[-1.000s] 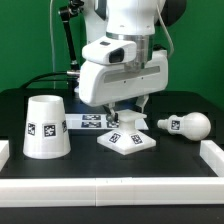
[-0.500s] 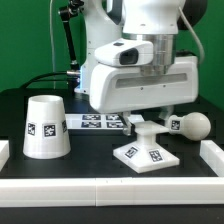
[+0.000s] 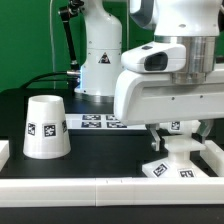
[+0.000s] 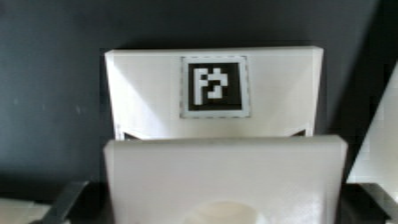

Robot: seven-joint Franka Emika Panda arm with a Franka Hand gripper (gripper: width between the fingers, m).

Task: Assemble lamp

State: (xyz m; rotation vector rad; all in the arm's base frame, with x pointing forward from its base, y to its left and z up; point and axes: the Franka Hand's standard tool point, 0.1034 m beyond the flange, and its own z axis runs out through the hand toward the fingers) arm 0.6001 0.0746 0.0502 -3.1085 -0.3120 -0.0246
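Nearly filling the exterior view's right half, the big white robot arm [image 3: 165, 75] reaches down over a black table [image 3: 100, 148]. Its gripper [image 3: 180, 143] hangs straight down over the lamp base [image 3: 172, 169], a flat white square with black-and-white square tags on its top. The base lies flat on the table near the front, on the exterior view's right, just beside the low white rim [image 3: 70, 186] that runs along the table's front edge. The two dark fingers [image 3: 157, 134] come down on either side of the raised middle part of the base and appear pinched against it, though the contact itself is small and hard to see.

Well apart, on the exterior view's left, the lamp shade [image 3: 45, 126] stands on the table as a white tapered cup, wide end down, with one tag facing the camera. Behind it, between the shade and the arm, lies the marker board [image 3: 92, 122], flat on the table.

From the wrist view, the base fills the frame: a white square with one tag [image 4: 212, 85] on top and the raised white block [image 4: 224, 178] nearest the camera, blurred.
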